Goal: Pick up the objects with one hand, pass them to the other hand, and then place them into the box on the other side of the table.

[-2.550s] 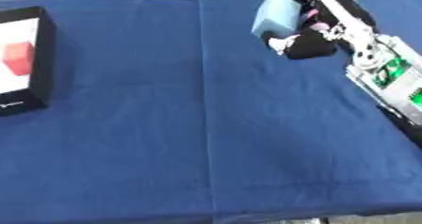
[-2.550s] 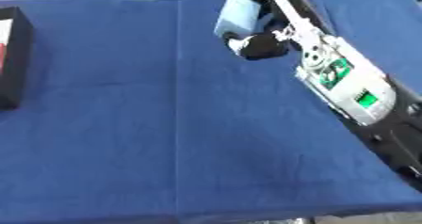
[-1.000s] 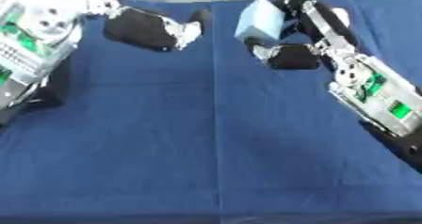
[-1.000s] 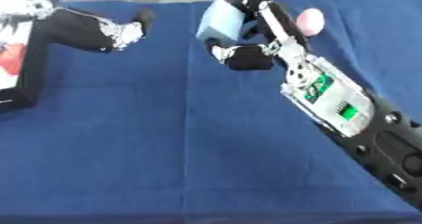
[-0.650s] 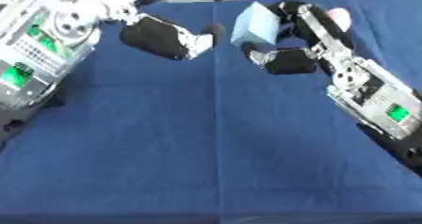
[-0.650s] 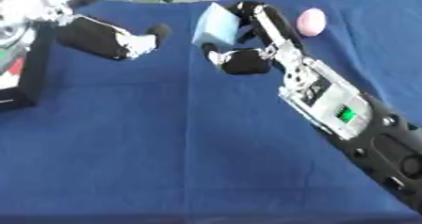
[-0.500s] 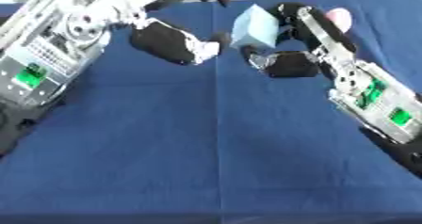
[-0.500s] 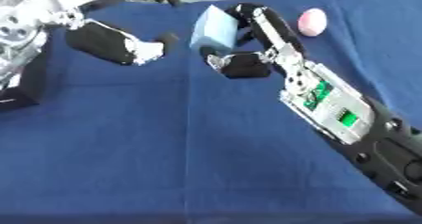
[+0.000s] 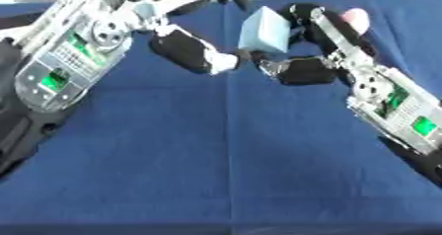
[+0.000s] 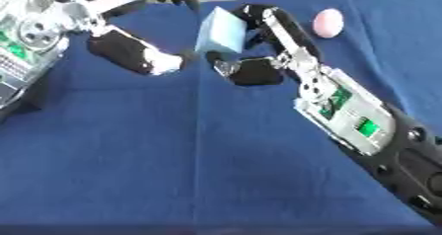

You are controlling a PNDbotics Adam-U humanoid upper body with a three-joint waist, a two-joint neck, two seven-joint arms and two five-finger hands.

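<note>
1. Setting: a robot test bench of the kind found in a lab; nothing domestic or commercial shows.
2. Work surface: a table (image 9: pixel 216 179) covered edge to edge by a plain dark blue cloth (image 10: pixel 172 170), with a straight fold crease running down its middle.
3. Equipment: two robot forearms with exposed silver housings and lit green circuit boards reach over the cloth from left and right.
4. Props: a plain light blue block (image 9: pixel 265 30) and a small pink ball (image 10: pixel 328 22), simple test pieces rather than household goods.
5. Surroundings: only a pale strip of floor shows beyond the table's far edge.
</note>
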